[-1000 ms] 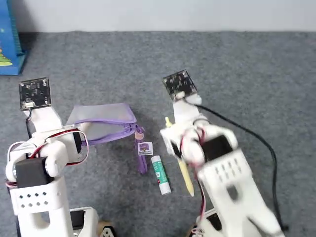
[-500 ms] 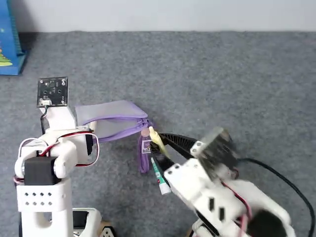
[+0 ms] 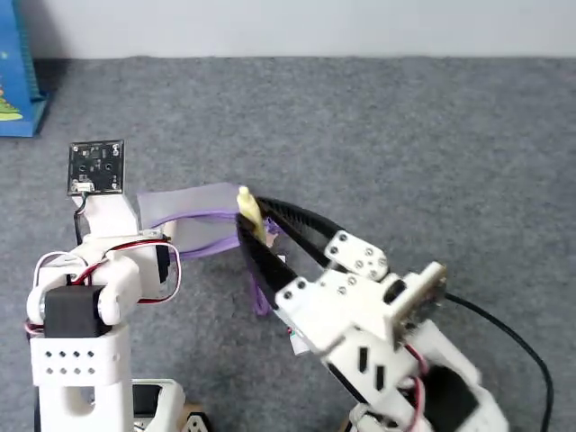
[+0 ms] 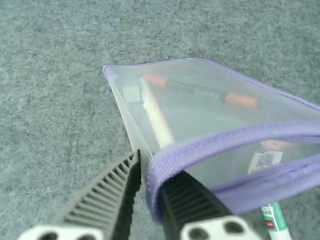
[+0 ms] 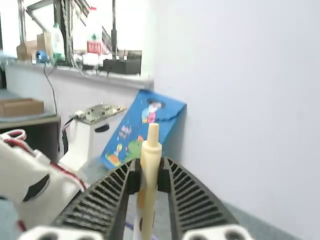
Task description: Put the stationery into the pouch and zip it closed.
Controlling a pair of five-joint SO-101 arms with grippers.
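Observation:
A translucent pouch (image 3: 193, 219) with a purple zip rim lies left of centre. My left gripper (image 4: 146, 172) is shut on the pouch's purple rim (image 4: 215, 137) and holds the mouth up. Inside the pouch (image 4: 200, 105) lie a cream pen (image 4: 156, 119) and orange-capped pens (image 4: 240, 100). My right gripper (image 3: 245, 216) is shut on a yellow pen (image 3: 247, 207) that stands upright above the pouch's zip end. In the right wrist view the pen (image 5: 149, 150) sticks up between the shut fingers (image 5: 181, 192). A green and white glue stick (image 4: 272, 217) lies on the carpet next to the pouch, mostly under my right arm.
Grey carpet (image 3: 432, 144) covers the table and runs bare across the back and right. A blue box (image 3: 13, 81) stands at the far left corner against the wall. The pouch's purple strap (image 3: 259, 292) trails toward the front.
My right arm has lifted the yellow pen off the carpet and swung it left, up over the pouch's zip end. The left arm and pouch shifted slightly right.

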